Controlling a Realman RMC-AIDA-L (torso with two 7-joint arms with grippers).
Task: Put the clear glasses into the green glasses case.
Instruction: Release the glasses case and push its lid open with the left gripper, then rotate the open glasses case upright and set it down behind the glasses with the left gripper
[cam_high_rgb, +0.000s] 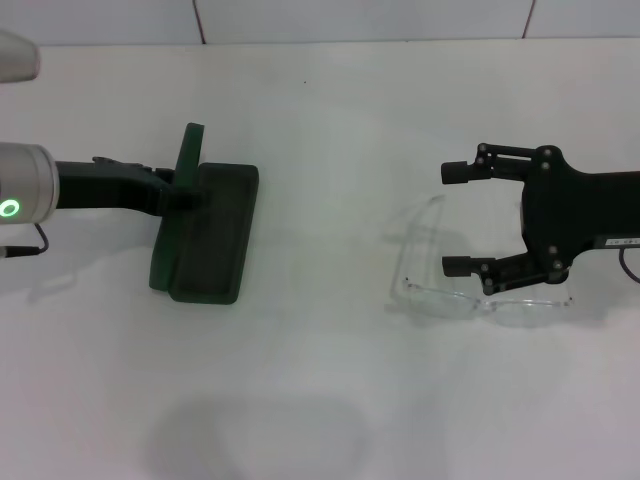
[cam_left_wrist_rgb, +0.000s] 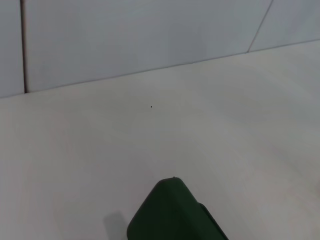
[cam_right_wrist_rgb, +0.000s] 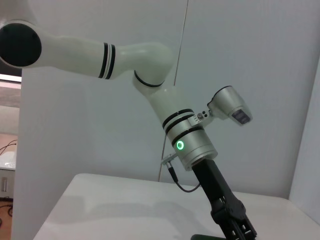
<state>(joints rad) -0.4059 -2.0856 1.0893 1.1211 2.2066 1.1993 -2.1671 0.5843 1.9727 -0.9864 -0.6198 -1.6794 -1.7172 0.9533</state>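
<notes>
The green glasses case (cam_high_rgb: 210, 235) lies open on the white table at the left, with its lid (cam_high_rgb: 188, 170) standing upright. My left gripper (cam_high_rgb: 185, 196) reaches in from the left and is closing on the lid near the hinge. A corner of the green glasses case (cam_left_wrist_rgb: 172, 215) shows in the left wrist view. The clear glasses (cam_high_rgb: 440, 295) lie on the table at the right. My right gripper (cam_high_rgb: 455, 219) is open, well above them from the right. Its lower finger (cam_high_rgb: 470, 266) sits well above the lens front. The right wrist view shows the left gripper (cam_right_wrist_rgb: 235, 220) from afar.
White table (cam_high_rgb: 320, 400) runs on all sides, with a tiled wall (cam_high_rgb: 360, 18) behind its far edge. A soft shadow (cam_high_rgb: 250, 435) falls near the front middle. The left arm's white links (cam_right_wrist_rgb: 150, 65) rise above the table.
</notes>
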